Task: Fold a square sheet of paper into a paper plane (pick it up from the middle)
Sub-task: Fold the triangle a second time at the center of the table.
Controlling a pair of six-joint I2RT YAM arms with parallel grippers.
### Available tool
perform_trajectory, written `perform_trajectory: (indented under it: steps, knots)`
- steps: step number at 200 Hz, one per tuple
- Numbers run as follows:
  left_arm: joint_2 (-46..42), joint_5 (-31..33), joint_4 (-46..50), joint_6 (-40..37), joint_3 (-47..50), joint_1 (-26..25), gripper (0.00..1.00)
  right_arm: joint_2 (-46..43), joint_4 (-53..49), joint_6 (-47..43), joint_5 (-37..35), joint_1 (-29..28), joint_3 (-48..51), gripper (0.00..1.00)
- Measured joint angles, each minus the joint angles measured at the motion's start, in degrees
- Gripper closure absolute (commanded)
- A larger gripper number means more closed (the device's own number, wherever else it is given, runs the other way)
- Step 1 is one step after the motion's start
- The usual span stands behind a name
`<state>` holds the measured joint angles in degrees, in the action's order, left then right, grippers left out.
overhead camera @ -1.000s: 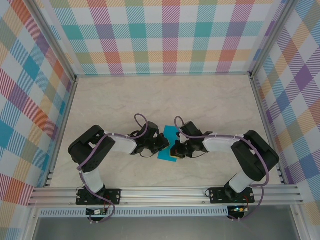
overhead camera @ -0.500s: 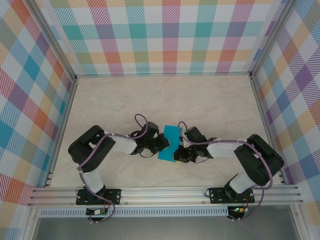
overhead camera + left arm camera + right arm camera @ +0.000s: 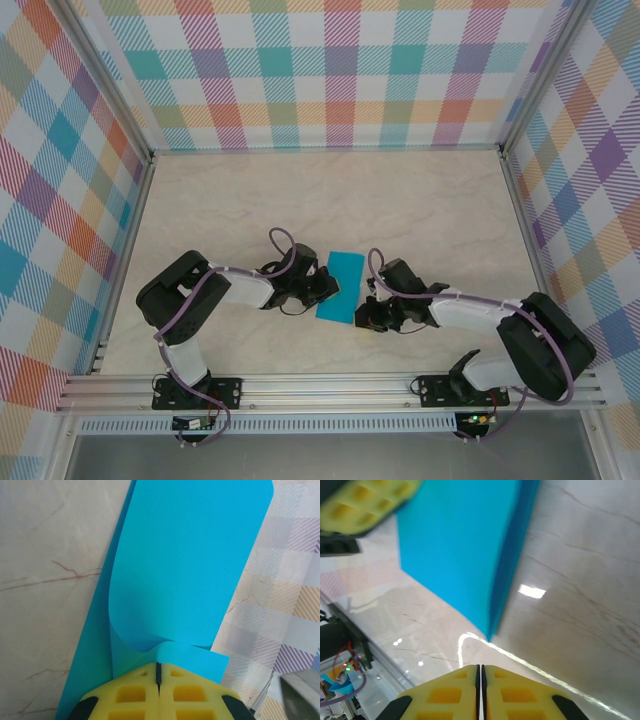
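One square sheet of paper (image 3: 340, 285), teal-blue, doubled over, flat on the table (image 3: 420, 210) between two grippers, left gripper (image 3: 158, 672) pinched tight on its edge, right gripper (image 3: 481, 672) closed to a hairline, holding nothing, just short of a corner

right gripper (image 3: 480, 680), fingers together, faces the square sheet of paper (image 3: 455, 545).
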<state>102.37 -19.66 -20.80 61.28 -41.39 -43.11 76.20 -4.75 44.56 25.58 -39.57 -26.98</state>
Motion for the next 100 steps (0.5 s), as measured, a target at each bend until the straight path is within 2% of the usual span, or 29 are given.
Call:
perform_trajectory:
  steps: [20, 56, 100]
  knots:
    - [0.0, 0.0, 0.0, 0.0, 0.0, 0.0, 1.0, 1.5, 0.9, 0.8, 0.2, 0.0, -2.8, 0.9]
    - [0.0, 0.0, 0.0, 0.0, 0.0, 0.0, 1.0, 9.9, 3.1, 1.5, -0.3, 0.0, -9.2, 0.91]
    - [0.0, -0.2, 0.0, -0.2, 0.0, 0.0, 1.0, 16.1, 4.6, 1.5, -0.8, 0.4, -9.1, 0.93]
